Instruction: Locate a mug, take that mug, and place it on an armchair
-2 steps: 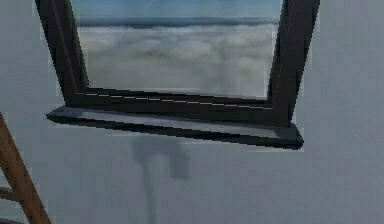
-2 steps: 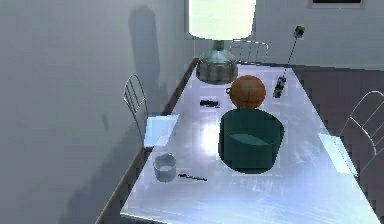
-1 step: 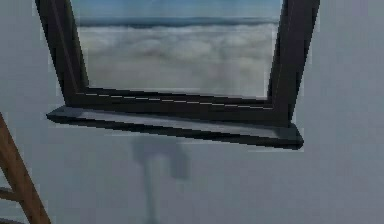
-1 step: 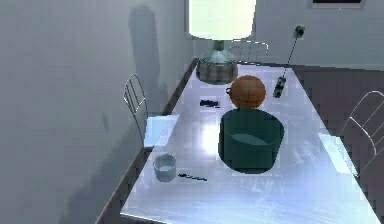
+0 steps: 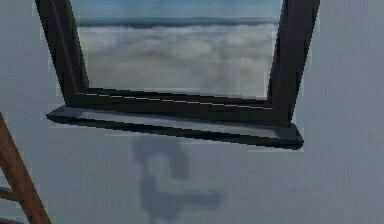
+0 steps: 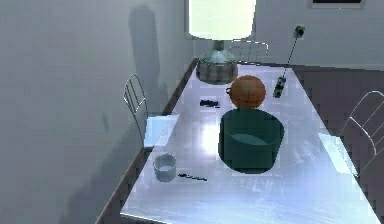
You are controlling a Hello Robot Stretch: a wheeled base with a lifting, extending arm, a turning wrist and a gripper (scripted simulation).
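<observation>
In the forward view the robot is facing a dark-framed window with a deep sill (image 5: 175,122) set in a plain grey wall (image 5: 340,170), with a slanted orange-brown wooden rail (image 5: 18,175) crossing the lower left corner; driving straight on is likely to bump the base into that wall or rail. In the arm side view a small grey cylindrical mug (image 6: 164,166) is standing near the close left corner of a long pale glossy table (image 6: 300,180), just beside a thin dark pen (image 6: 193,177), with a white chair seat (image 6: 160,130) behind it and a big dark green round pot (image 6: 250,140) a little to its right. Because the mug is sitting so near the table's edge, a sideways nudge from a misaligned reach is liable to tip it or push it off, or to sweep the pen away. A wire-backed metal chair (image 6: 135,97) is standing at that left side and may be crowding the approach. I cannot tell the state of the gripper's fingers.
</observation>
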